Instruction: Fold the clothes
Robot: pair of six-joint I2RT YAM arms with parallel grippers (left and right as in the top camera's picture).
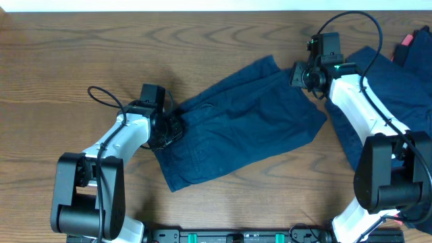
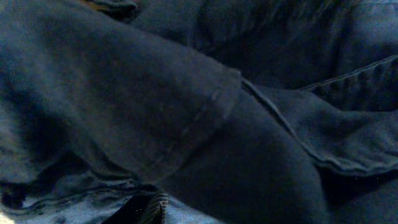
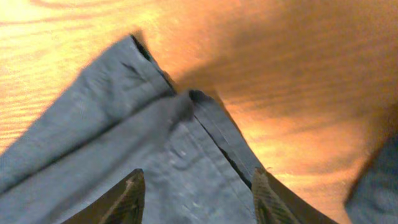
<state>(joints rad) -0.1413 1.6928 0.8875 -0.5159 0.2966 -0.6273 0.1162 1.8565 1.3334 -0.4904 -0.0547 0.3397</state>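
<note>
A dark blue pair of trousers (image 1: 243, 125) lies crumpled across the middle of the wooden table. My left gripper (image 1: 170, 129) is at its left end. The left wrist view is filled with bunched blue cloth (image 2: 186, 106); one fingertip (image 2: 149, 208) shows at the bottom, buried in the folds, and the jaws look shut on the cloth. My right gripper (image 1: 304, 75) hovers over the trousers' upper right end. In the right wrist view its jaws (image 3: 198, 186) are open and empty above the cloth's hemmed edge (image 3: 180, 118).
A second dark blue garment (image 1: 398, 88) lies at the right under my right arm. A red object (image 1: 407, 39) sits at the far right edge. Bare wood table (image 1: 81, 54) surrounds the trousers.
</note>
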